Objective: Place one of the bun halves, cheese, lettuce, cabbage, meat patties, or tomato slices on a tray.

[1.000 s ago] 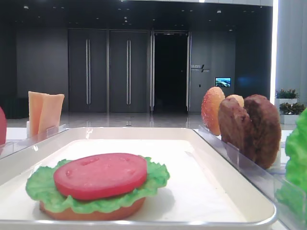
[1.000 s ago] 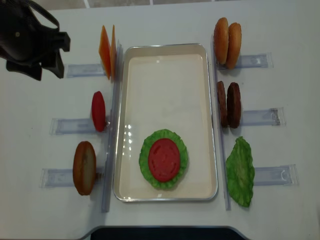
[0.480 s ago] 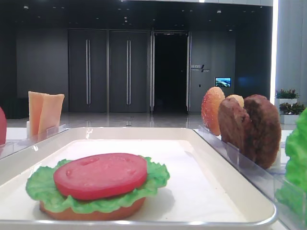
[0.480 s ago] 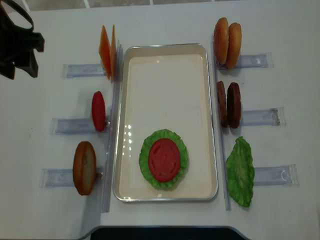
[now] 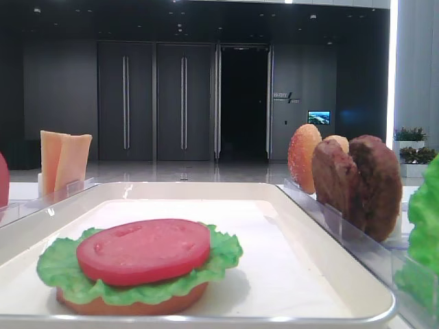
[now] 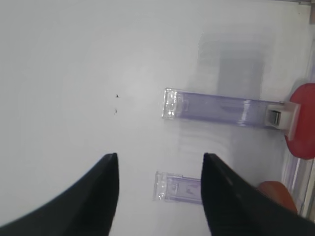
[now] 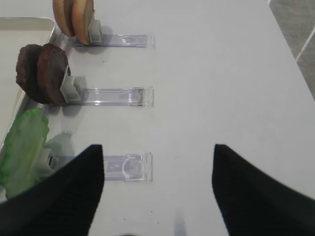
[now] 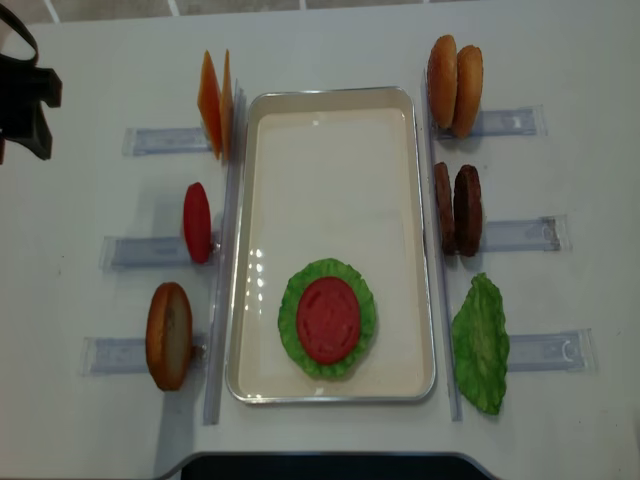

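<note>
Both grippers are spread wide with nothing between their fingers. Left gripper (image 6: 160,196) hangs over bare table, off to the left side, near two clear racks (image 6: 221,106). Right gripper (image 7: 157,187) hangs over the table on the right, near the rack that holds the spare lettuce (image 7: 22,145).

On the tray (image 8: 330,160) a small stack is started. A flat bun (image 5: 130,301) lies at the bottom, a lettuce leaf (image 8: 364,330) lies on it, and a tomato slice (image 8: 327,319) lies on top. The stack sits in the tray's near end, and the far end is bare.

I think one more piece could go on next. Waiting in the racks are the cheese (image 8: 215,102), one more tomato (image 8: 197,222), a bun (image 8: 168,335) on the left, two buns (image 8: 455,85) on the right, and two patties (image 8: 458,210). No gripper is near any of these yet.

From above, the tray's long side runs from the near edge of the table to the far edge. The tomato on the stack lies flat, face up. It is oval, and its long side runs near to far, like the tray's. The pieces in the racks stand on their edges
</note>
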`<action>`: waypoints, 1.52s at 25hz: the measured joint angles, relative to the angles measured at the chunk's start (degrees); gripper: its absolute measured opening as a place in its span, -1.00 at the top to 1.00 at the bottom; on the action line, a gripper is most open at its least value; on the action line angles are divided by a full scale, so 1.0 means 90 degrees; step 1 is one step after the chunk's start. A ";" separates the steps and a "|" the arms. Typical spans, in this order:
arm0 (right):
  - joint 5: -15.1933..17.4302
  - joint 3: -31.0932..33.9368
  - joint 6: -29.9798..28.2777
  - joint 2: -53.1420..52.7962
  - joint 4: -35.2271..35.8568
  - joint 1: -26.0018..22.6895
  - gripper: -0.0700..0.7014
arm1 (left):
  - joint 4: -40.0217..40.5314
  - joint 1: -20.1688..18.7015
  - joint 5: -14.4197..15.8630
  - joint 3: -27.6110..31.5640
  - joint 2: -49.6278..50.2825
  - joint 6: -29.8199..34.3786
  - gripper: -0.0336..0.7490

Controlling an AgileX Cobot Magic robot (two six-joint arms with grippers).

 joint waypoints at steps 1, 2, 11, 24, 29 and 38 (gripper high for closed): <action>0.0000 0.0000 0.0000 0.0000 0.0000 0.0000 -0.42 | -0.0012 0.0000 0.0000 0.0072 -0.0113 0.0000 -0.14; 0.0000 0.0000 0.0000 0.0000 0.0000 0.0000 -0.42 | -0.0030 0.0000 0.0000 0.0164 -0.0237 0.0000 -0.13; 0.0000 0.0000 0.0000 0.0000 0.0000 0.0000 -0.42 | -0.0225 0.0000 0.0044 0.1062 -0.1771 0.0019 -0.13; 0.0000 0.0000 0.0006 0.0000 0.0000 0.0000 -0.42 | -0.0743 0.0000 0.0141 0.2536 -0.4732 0.0300 -0.13; 0.0000 0.0000 0.0006 0.0000 0.0000 0.0000 -0.42 | -0.0743 0.0000 0.0161 0.2794 -0.5827 0.0484 -0.13; 0.0000 0.0000 0.0006 0.0000 0.0000 0.0000 -0.42 | -0.0762 0.0000 0.0226 0.2830 -0.7352 0.0888 -0.13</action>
